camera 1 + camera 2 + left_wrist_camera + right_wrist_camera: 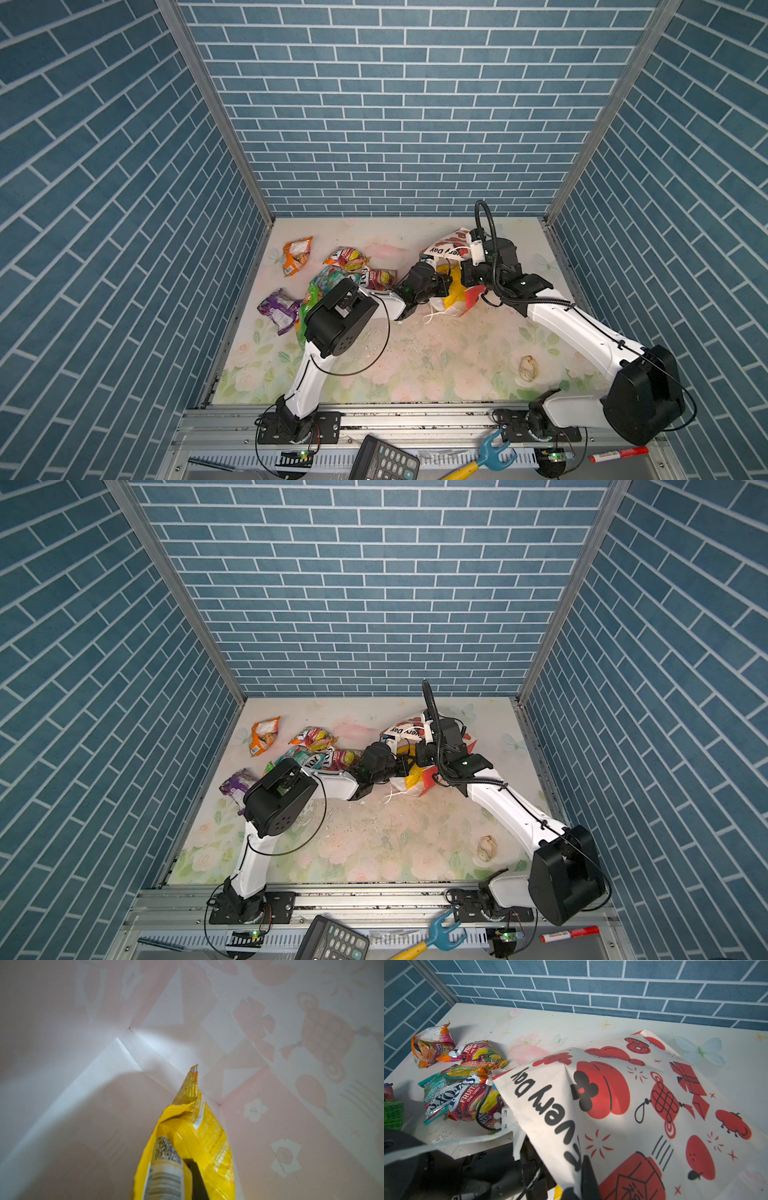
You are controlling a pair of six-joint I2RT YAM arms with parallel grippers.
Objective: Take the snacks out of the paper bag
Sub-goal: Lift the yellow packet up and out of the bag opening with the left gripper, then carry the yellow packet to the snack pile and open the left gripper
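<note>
paper bag [446, 249] on its side, mouth leftward

On my feed the left arm [309, 374] and right arm [575, 328] are glossy white shells between bulky matte-black joint housings. A thin black cable [388, 328] loops off the left. A ribbed black conduit [491, 230] arches over the right. Black base plates [330, 428] carry silver screws. The left end effector [188, 1164] shows one dark grey finger.
</note>
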